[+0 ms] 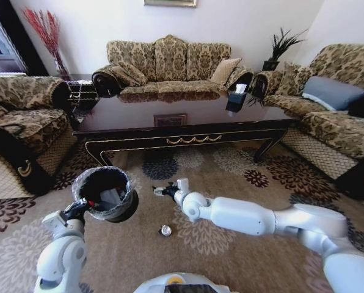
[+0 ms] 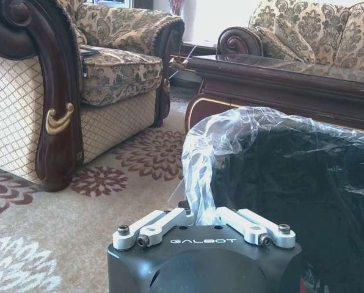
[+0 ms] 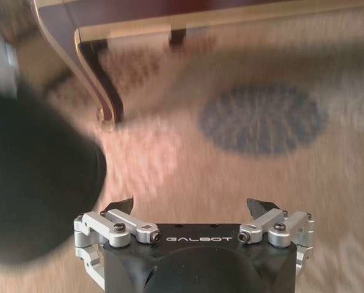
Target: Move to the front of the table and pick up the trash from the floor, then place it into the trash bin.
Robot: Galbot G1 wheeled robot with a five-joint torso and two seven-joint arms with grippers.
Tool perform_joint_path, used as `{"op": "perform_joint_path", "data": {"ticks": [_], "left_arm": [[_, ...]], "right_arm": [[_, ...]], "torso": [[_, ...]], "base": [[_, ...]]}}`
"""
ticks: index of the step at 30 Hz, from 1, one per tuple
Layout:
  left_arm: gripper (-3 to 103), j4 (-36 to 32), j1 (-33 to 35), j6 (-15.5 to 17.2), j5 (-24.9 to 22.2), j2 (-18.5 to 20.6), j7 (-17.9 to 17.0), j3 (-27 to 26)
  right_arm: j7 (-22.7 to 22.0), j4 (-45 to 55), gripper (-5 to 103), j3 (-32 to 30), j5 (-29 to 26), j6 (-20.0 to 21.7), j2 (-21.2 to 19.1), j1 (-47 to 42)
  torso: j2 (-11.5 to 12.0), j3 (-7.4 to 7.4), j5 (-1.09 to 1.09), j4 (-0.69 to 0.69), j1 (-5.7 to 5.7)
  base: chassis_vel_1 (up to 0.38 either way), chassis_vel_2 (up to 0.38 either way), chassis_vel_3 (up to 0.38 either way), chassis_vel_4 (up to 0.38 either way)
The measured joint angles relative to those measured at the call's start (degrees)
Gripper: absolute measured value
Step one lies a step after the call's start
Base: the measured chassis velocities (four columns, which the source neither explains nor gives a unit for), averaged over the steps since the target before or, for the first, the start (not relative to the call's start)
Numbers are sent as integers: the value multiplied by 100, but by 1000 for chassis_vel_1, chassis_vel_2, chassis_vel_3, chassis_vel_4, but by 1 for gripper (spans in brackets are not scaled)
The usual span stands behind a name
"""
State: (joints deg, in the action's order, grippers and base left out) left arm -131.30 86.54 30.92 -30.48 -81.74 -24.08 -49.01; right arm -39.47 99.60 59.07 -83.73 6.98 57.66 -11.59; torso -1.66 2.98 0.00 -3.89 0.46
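My left gripper [image 1: 78,210] [image 2: 203,215] is shut on the rim of the trash bin [image 1: 105,194] [image 2: 292,195], a black bin with a clear bag liner. It holds the bin tilted above the floor [image 1: 231,177]. Inside the bin lie white paper [image 1: 112,196] and something red. My right gripper [image 1: 160,191] [image 3: 191,204] hovers just beside the bin, open, with nothing between its fingers. One piece of trash [image 1: 165,230], small, round and silvery, lies on the carpet below the right gripper. The table [image 1: 188,119] stands just beyond.
Patterned sofas ring the table: one behind it [image 1: 170,61], one at the left [image 1: 23,116] [image 2: 109,67], one at the right [image 1: 334,104]. The table's curved leg [image 3: 102,91] is close to the bin. A dark box [image 1: 236,101] sits on the tabletop.
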Motion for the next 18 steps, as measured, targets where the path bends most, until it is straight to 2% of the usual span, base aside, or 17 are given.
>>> {"op": "perform_joint_path", "data": {"ticks": [6, 8, 10, 14, 18], "left_arm": [[3, -22, 21, 3, 9, -34, -4, -2], [3, -49, 46, 3, 9, -41, -4, -38], [3, -56, 55, 3, 8, -41, -4, -55], [3, -101, 81, -2, -36, -30, -7, -130], [3, -106, 76, -16, -56, -54, -7, -138]], "right_arm": [[39, 6, 100, 463, 345, 160, 38, -294], [341, -156, 100, 731, 634, 123, 130, -448], [422, -219, 100, 807, 707, 85, 164, -476], [963, -662, 100, 1284, 1057, -182, 397, -437], [1179, -917, 100, 1452, 1131, -223, 525, -337]], "torso": [[0, 0, -1, -1, 0], [0, -1, 0, -1, 0], [0, 0, 0, -1, 0], [0, 0, 0, 0, 0], [0, 0, 0, 0, 0]], "base": [[0, 0, 0, 0], [0, 0, 0, 0], [0, 0, 0, 0], [0, 0, 0, 0], [0, 0, 0, 0]]}}
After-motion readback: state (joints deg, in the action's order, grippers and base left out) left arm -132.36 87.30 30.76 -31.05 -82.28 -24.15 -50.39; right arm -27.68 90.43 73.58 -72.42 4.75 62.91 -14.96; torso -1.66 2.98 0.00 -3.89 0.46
